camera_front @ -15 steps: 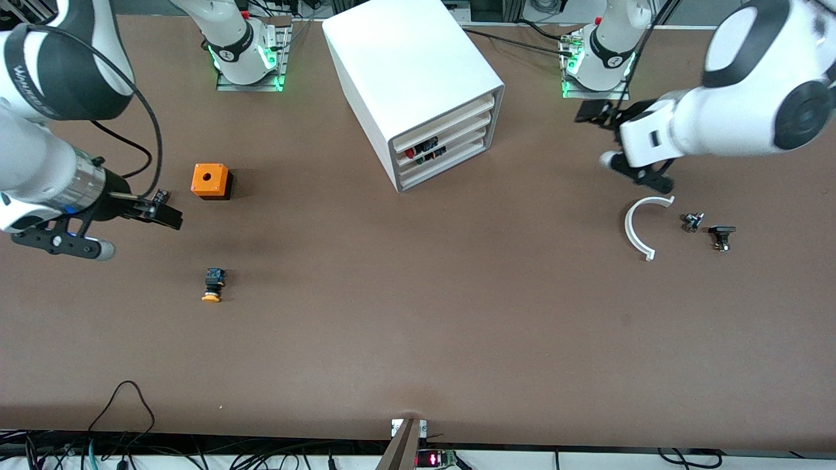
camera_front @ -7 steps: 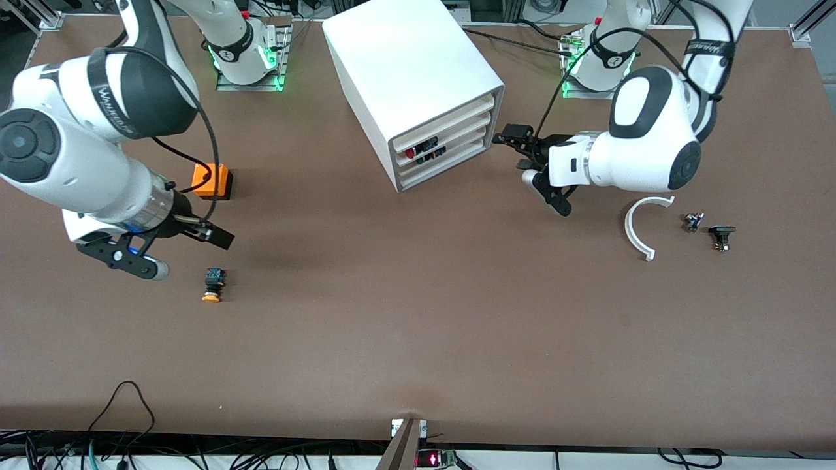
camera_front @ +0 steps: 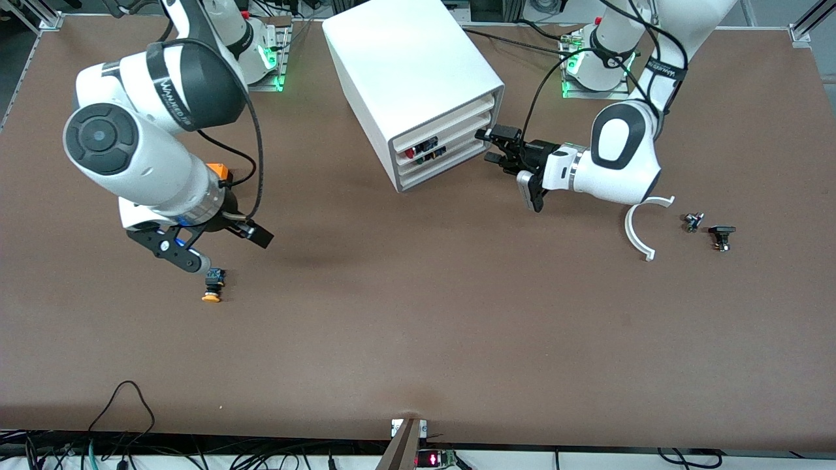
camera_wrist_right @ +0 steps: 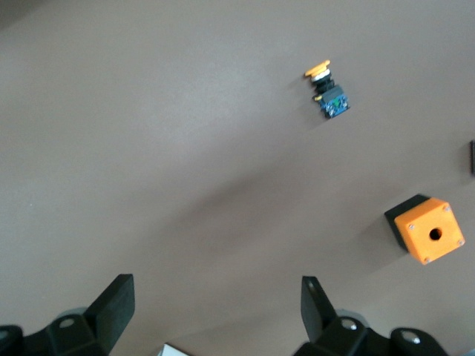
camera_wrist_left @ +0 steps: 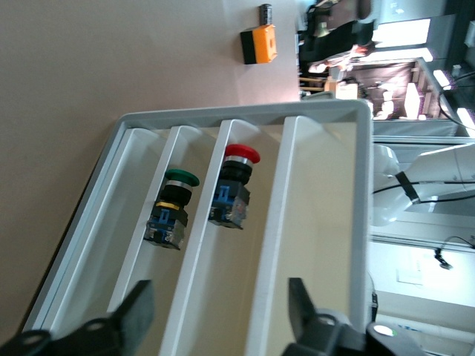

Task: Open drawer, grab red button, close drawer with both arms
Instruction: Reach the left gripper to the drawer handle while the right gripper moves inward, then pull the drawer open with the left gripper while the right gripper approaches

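Lining up the left gripper against the cabinet, I had its jaws spread wide and empty at the drawer fronts, with the button just ahead of it inside, red cap showing. My worry was catching the wrong shelf edge, since the drawers sat stacked tight and a green-capped button lay one slot over. My right gripper hovered open and empty over bare table, with the yellow-capped button and orange cube near it. A white arc lay clear of the left arm's path.
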`<move>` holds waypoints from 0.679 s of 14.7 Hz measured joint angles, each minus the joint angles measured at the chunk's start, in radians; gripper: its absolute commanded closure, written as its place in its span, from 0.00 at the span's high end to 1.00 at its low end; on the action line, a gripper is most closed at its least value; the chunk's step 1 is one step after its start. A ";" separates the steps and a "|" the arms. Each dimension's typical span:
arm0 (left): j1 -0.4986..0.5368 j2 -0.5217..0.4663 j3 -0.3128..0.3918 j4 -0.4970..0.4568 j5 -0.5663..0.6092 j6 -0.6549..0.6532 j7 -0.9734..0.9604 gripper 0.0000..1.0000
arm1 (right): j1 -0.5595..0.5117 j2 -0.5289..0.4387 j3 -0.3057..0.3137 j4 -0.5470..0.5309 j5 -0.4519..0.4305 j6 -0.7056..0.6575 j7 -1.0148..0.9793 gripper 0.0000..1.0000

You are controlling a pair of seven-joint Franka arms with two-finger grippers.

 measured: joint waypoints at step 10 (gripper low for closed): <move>-0.011 0.165 -0.031 -0.017 -0.074 -0.001 0.196 0.51 | 0.070 0.085 0.000 0.100 0.000 0.001 0.225 0.99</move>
